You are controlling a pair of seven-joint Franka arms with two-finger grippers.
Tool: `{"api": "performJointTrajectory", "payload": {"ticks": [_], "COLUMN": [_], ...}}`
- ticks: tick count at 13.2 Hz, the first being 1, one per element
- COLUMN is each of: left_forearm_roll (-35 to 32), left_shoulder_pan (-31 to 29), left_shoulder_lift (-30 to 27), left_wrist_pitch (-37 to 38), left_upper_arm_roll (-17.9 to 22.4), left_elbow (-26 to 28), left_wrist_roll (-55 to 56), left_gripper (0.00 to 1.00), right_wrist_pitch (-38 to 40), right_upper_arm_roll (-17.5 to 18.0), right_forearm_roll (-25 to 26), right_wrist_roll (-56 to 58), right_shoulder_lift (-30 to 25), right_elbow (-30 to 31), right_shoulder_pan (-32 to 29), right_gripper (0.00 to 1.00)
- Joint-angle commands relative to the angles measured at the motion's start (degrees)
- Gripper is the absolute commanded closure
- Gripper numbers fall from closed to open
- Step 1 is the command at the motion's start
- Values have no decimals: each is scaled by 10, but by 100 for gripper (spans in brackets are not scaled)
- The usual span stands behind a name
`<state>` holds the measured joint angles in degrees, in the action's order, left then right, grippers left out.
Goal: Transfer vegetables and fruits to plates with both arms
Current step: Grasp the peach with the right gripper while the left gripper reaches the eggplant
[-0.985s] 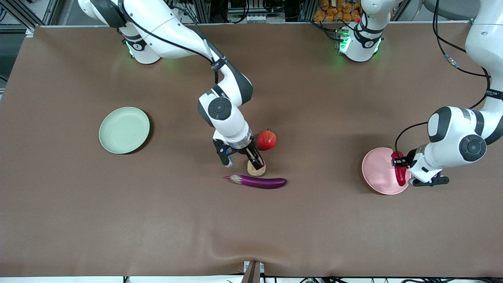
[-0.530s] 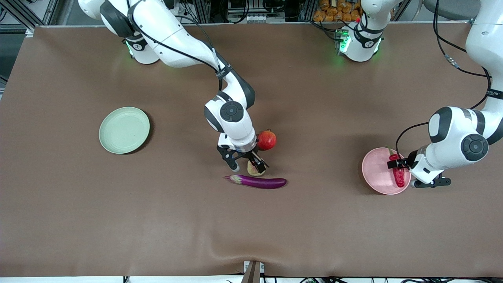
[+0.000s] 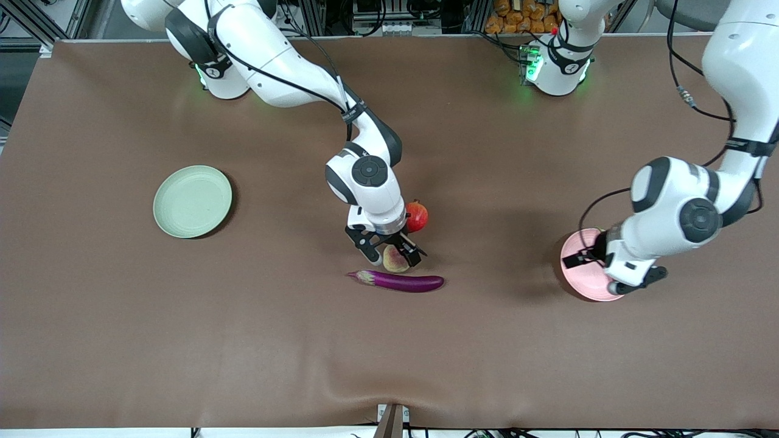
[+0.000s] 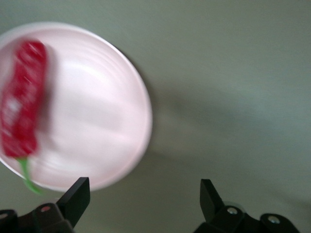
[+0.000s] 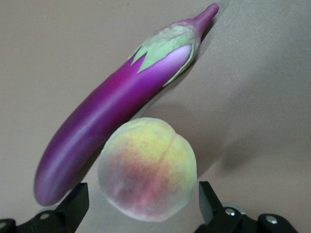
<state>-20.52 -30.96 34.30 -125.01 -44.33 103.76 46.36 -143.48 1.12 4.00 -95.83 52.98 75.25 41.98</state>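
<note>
The peach (image 3: 395, 258) sits on the brown desk (image 3: 243, 340) near its middle, between the pomegranate (image 3: 417, 216), which lies farther from the front camera, and the eggplant (image 3: 398, 281), which lies nearer to it. In the right wrist view the peach (image 5: 147, 175) rests just beside the eggplant (image 5: 112, 109), close to it if not touching; the eggplant's pale stem end with its green cap points away from the wrist.

The right gripper (image 3: 391, 254) is down at the peach, its fingers (image 5: 73, 206) spread apart with one on each side of the fruit and a gap showing between them and its skin, so nothing is grasped. The right arm reaches in from its base at the desk's edge and partly covers the pomegranate in the front view.

Toward the left arm's end of the desk, the chili pepper (image 4: 22, 109) lies in the pink plate (image 4: 107, 111), close to the rim, with its green stem poking out over the edge. In the front view the left arm's wrist covers much of this plate (image 3: 578, 277) and hides the pepper. The left gripper (image 4: 144, 196) is over the plate's edge, its fingers (image 4: 75, 199) released and wide apart, holding nothing.

The green plate (image 3: 192, 201) lies toward the right arm's end of the desk, well apart from everything else.
</note>
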Motion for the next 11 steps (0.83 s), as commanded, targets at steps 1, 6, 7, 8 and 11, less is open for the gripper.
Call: {"api": "performJointTrajectory", "payload": {"ticks": [1, 6, 7, 8, 11], "left_forearm_roll": [10, 39, 42, 40, 42], "left_shoulder_pan": [74, 198, 213, 236, 336], "left_shoulder_lift": [9, 67, 80, 88, 106], "left_wrist_pitch": [10, -17, -43, -73, -101], "left_upper_arm_roll": [3, 14, 24, 35, 116], "left_elbow": [-35, -124, -130, -134, -171], "left_wrist_roll": [142, 395, 434, 472, 561], "left_gripper": [0, 0, 0, 0, 0], "right_wrist_pitch": [3, 34, 68, 120, 280], "right_upper_arm_roll": [-6, 32, 49, 77, 199], "right_forearm_roll": [42, 9, -6, -11, -11], "right_wrist_roll": [0, 13, 14, 29, 129], "right_shoulder_lift": [14, -7, -17, -33, -90], "right_elbow": [-20, -22, -23, -24, -19], "right_shoulder_pan": [6, -47, -69, -100, -241], "right_gripper": [24, 100, 100, 100, 100]}}
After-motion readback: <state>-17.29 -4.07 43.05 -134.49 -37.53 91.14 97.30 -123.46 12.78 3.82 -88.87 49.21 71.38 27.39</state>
